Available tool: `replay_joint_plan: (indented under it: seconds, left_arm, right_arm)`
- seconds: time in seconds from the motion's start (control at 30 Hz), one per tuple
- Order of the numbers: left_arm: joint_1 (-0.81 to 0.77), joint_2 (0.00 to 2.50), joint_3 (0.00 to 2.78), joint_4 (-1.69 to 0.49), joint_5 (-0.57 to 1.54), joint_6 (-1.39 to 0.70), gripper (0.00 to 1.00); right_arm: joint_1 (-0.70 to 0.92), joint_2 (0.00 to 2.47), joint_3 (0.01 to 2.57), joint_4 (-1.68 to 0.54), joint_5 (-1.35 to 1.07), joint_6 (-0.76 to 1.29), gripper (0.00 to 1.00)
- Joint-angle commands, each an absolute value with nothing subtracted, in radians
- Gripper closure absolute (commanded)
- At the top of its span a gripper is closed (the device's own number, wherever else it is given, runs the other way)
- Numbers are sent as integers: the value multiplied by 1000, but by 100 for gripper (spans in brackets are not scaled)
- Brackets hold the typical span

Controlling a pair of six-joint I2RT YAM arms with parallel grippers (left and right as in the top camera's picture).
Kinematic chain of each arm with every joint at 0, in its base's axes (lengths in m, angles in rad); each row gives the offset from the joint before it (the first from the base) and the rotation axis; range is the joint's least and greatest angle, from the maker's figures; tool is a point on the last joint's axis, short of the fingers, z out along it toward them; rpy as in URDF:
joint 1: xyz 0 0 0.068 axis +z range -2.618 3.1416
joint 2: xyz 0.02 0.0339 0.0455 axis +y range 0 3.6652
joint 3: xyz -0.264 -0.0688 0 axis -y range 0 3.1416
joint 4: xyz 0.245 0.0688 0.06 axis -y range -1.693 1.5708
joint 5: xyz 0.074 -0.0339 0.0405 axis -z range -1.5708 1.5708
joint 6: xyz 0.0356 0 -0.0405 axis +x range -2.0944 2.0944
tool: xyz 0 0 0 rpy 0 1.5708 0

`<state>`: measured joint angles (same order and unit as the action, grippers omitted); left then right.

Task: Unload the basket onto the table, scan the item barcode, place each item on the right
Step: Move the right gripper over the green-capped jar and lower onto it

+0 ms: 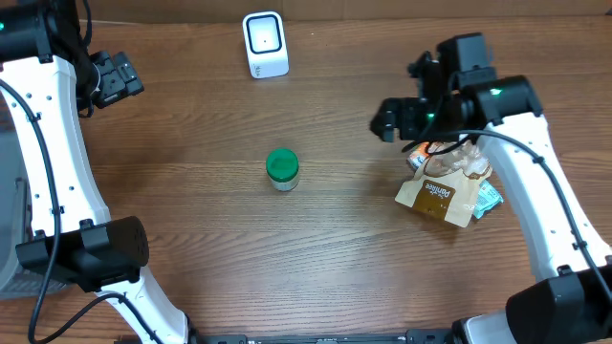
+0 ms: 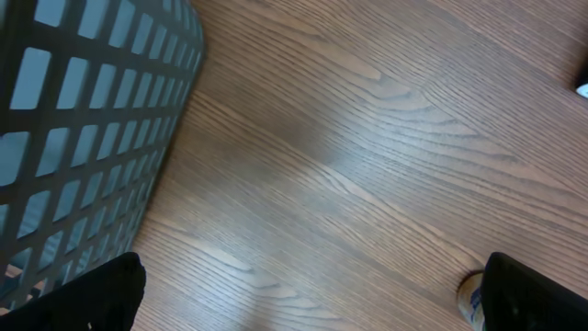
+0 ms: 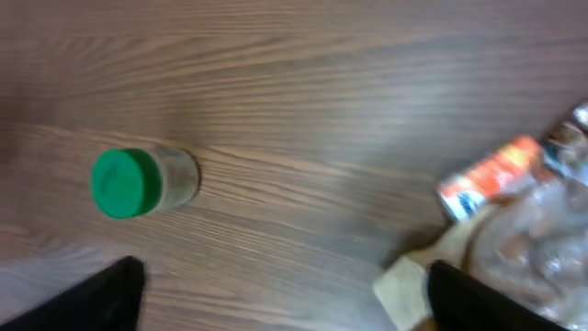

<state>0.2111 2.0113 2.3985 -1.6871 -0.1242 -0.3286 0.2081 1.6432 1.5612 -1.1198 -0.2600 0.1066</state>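
The green-lidded jar (image 1: 282,169) stands upright mid-table, well apart from the white scanner (image 1: 265,44) at the far edge. The left gripper (image 2: 312,287) hovers with its jaws spread wide and empty. The right gripper (image 3: 285,276), jaws also spread, holds nothing near the pile of packets (image 1: 448,188).

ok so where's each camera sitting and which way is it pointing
overhead: fixed above the table, facing straight down at scanner, green-lidded jar, snack packets; both arms, left gripper, right gripper show.
left wrist: on left arm, facing down at wood and mesh basket; own fingertips in bottom corners.
right wrist: on right arm, facing down at jar and packets; own fingertips below.
shared: overhead and right wrist both see jar, packets.
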Motion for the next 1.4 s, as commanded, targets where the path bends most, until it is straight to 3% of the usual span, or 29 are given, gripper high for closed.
replay_joint_plan:
  seconds: [0.0,0.5,0.9,1.37]
  left_arm:
    - [213,1974,2423,-1689,-149,-306,0]
    - [213,1974,2423,-1689,-149,-306,0]
    - [213,1974,2423,-1689,-149,-307,0]
    - [213,1974,2423,-1689,-149,-307,0]
  right_arm:
    - [287,1660,1565,-1085,-229,134,0]
    - [533,1822,1656,-997,-139,4,0]
    - [555,1865,1635,-873,-139,551,0]
    - [637,1980,1635,-783,-131,663,0]
